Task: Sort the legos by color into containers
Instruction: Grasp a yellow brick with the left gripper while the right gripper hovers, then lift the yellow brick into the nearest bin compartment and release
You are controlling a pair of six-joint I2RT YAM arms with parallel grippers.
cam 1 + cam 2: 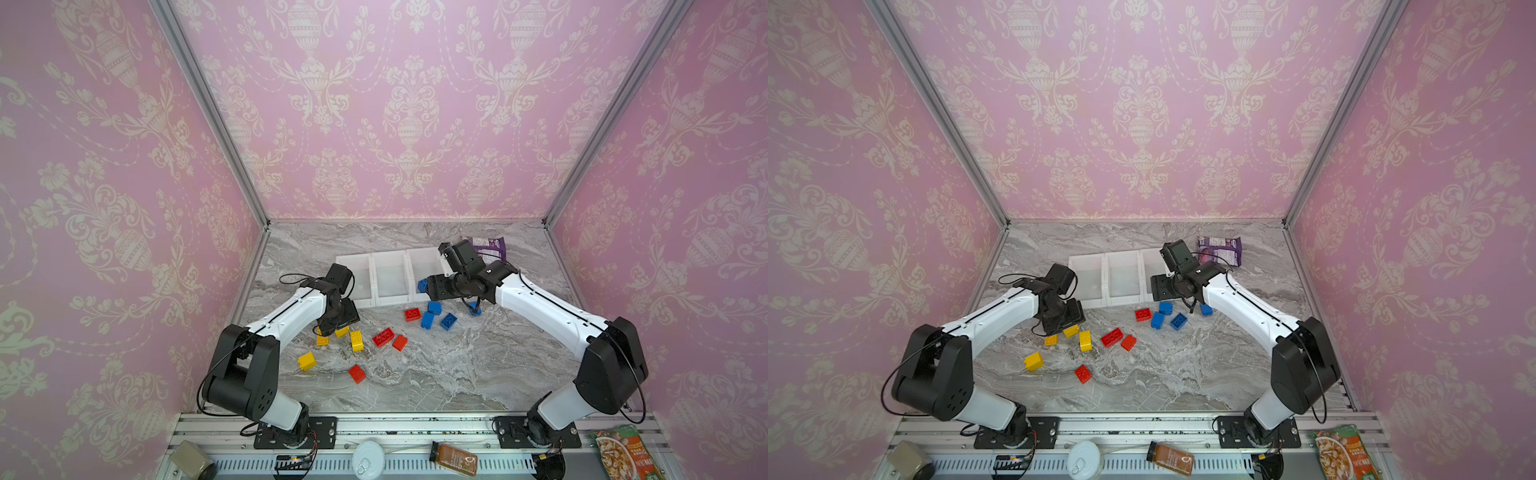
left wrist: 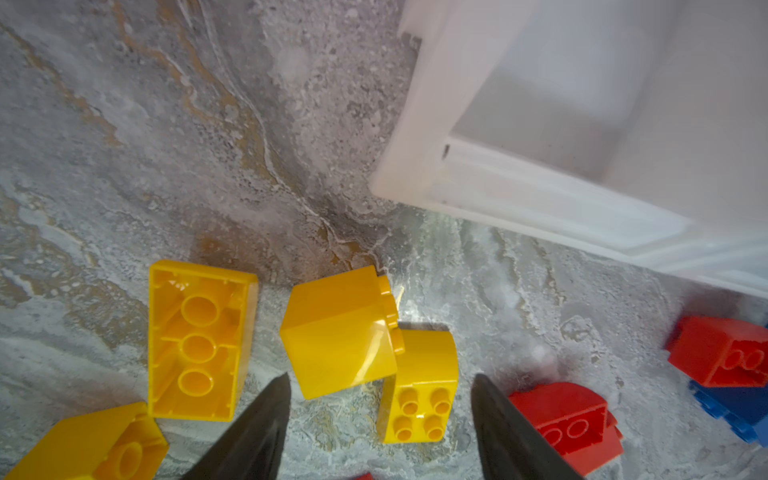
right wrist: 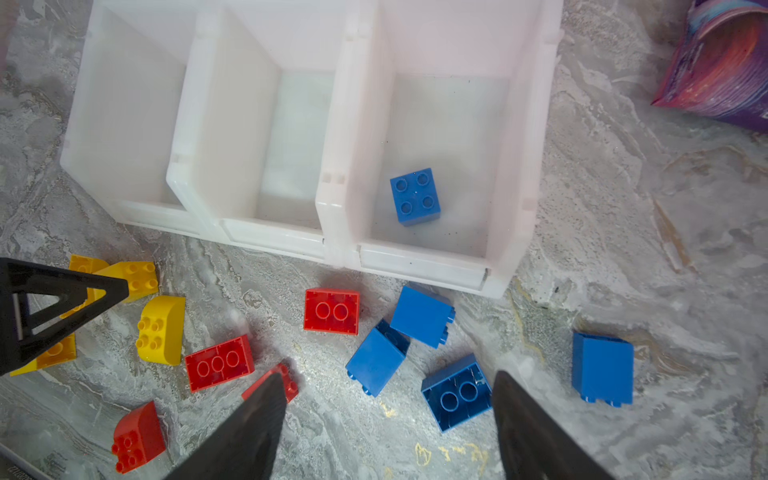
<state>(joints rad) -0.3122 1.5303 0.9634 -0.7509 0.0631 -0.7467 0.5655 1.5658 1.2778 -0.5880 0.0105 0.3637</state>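
Legos (image 1: pixel 383 337), thirteen bricks visible. One square blue brick (image 3: pixel 415 196) lies studs up on the floor of the bin at the 3 o'clock end of the containers (image 3: pixel 345 124). These are three joined white bins in a row at 12 o'clock on the marble tabletop (image 1: pixel 457 374) in both top views. The other bricks lie loose on the tabletop in front of the row.

- **Yellow:** four yellow bricks (image 1: pixel 356 340) are clustered at 8 o'clock from the bins.
- **Red:** four red bricks (image 1: pixel 400 343) are spread around 6 o'clock from the bins.
- **Blue:** four blue bricks (image 1: pixel 448 321) are grouped at 5 o'clock, close to the front wall of the end bin.

A purple snack packet (image 1: pixel 486 245) lies at 2 o'clock from the row, apart from the bricks.

The left gripper (image 2: pixel 381 376) hangs over the yellow cluster. Its jaws are parted and grasp nothing. In the left wrist view a rounded yellow brick (image 2: pixel 419 390), studs facing the camera, sits between the two fingers, touching a square yellow neighbour tipped on its side. Whether the fingers touch either brick cannot be told.

The right gripper (image 3: pixel 388 374) hangs by the front wall of the end bin. Its jaws are spread wide and hold nothing. In the right wrist view its fingers frame the blue bricks on the tabletop.
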